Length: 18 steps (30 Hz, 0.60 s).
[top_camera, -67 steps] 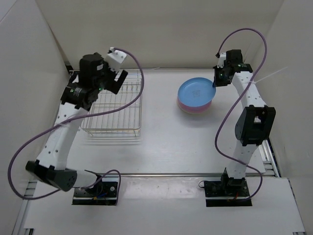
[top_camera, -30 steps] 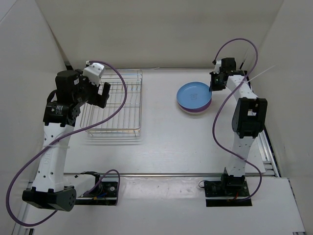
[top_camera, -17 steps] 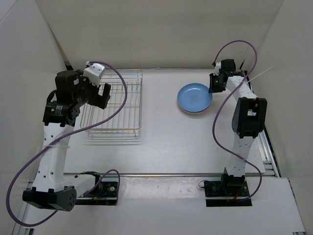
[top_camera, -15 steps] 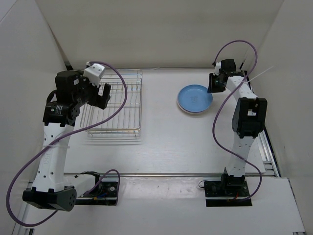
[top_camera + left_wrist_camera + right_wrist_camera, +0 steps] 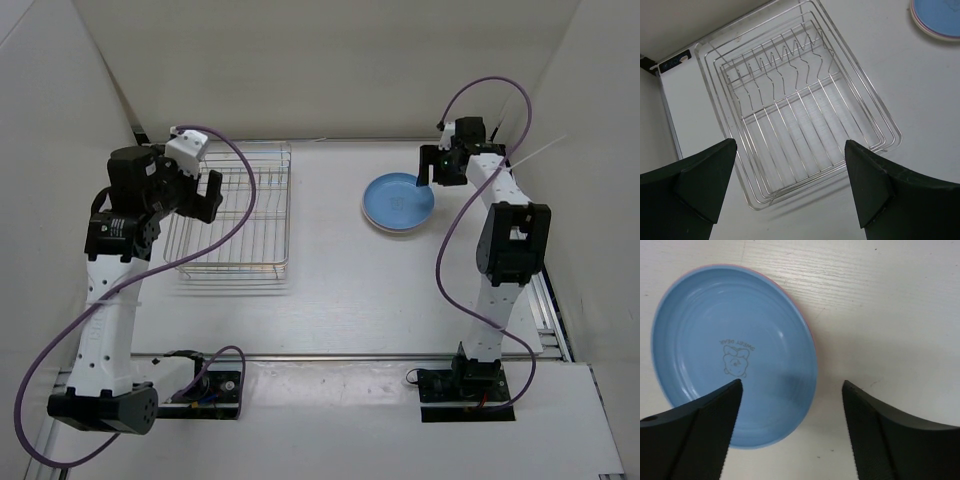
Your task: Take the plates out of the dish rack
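All plates (image 5: 398,201) sit stacked right of centre on the surface, dish rack (image 5: 232,212) bare at left, both jaws open and empty; lift right arm (image 5: 497,215) straight up, clear of stack.

Pale wood-grain counter (image 5: 330,280) in view, with white walls (image 5: 330,70) standing at its far and side edges. A metal rail (image 5: 553,320) runs along the counter's right edge, and a small black tag (image 5: 674,62) sits at its edge.

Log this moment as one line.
dish rack: empty | plates: stacked on table, light blue on top | left gripper: open, over rack | right gripper: open, over plate rim
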Each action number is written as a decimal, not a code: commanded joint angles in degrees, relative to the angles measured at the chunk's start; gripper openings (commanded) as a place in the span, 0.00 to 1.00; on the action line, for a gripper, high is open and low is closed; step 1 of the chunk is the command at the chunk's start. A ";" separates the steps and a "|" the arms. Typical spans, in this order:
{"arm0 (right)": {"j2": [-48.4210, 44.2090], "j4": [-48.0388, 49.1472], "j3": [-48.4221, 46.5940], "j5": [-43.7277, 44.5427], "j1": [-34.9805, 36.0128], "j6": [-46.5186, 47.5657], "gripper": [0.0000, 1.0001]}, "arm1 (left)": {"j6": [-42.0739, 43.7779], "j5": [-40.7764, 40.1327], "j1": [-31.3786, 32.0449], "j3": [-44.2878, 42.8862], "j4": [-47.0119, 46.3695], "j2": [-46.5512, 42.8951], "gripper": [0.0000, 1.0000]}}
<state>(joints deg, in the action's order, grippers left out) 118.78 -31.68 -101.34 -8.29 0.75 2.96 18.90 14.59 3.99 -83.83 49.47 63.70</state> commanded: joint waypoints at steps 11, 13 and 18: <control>-27.09 -15.07 1.57 -2.95 -7.60 -1.56 1.00 | -15.81 -6.14 -8.55 8.69 -5.80 -1.40 1.00; -34.29 -15.08 5.79 -4.44 -11.11 -1.56 1.00 | -17.91 -7.65 -9.52 8.69 -4.30 0.45 1.00; -49.77 -15.08 15.19 -2.00 -16.05 -0.86 1.00 | -19.51 -9.05 -12.34 10.88 -5.43 1.78 1.00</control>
<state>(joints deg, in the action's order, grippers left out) 74.81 -44.45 -89.95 -11.05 -14.81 1.65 2.28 7.44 -7.11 -73.54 44.60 66.32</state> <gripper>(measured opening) 0.996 0.998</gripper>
